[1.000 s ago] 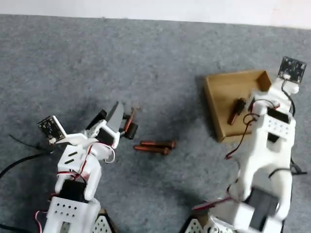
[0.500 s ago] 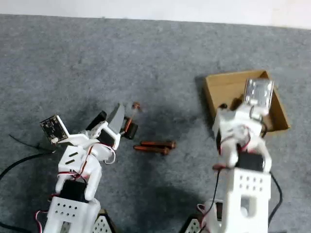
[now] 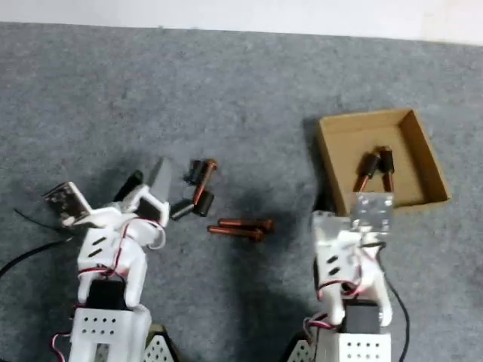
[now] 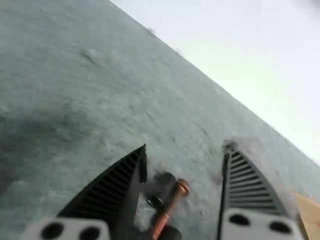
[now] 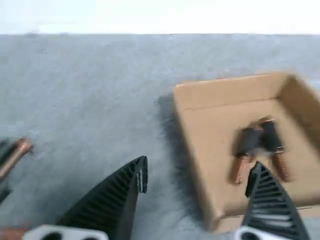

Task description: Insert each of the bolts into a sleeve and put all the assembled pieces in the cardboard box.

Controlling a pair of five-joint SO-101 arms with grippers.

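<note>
**A:** How far along is it?

**B:** Partway, I'd say. Nearest the arms, two bare bolts (image 3: 243, 224) lie side by side on the table (image 3: 249, 90), between the two arms, and neither has a sleeve on it. A little farther out lies a third bolt (image 3: 204, 183) with dark sleeves (image 3: 193, 172) at its head and its lower end. I can't tell whether that lower end is seated in one. Farther right, the cardboard box (image 3: 326, 162) holds two assembled pieces (image 3: 369, 172), close together near its middle.

**A:** So two done, three to go?

**B:** That's my reading. Those three bolts need sleeves, and then each has to go into the box.

**A:** And the arms?

**B:** The right arm is folded in close to its base, on the near side of the box. The right tool (image 5: 200, 164) is released, with its jaws wide and nothing between them. It faces the box, and the assembled pieces lie beyond its tips.

**A:** The left one?

**B:** It reaches farther out over the table, angled toward the third bolt. The left tool (image 4: 185, 150) is also released and empty. Its jaws are spread, and the wrist view looks between them at the bolt's head and one sleeve. It's near them, but I see no contact.
</note>
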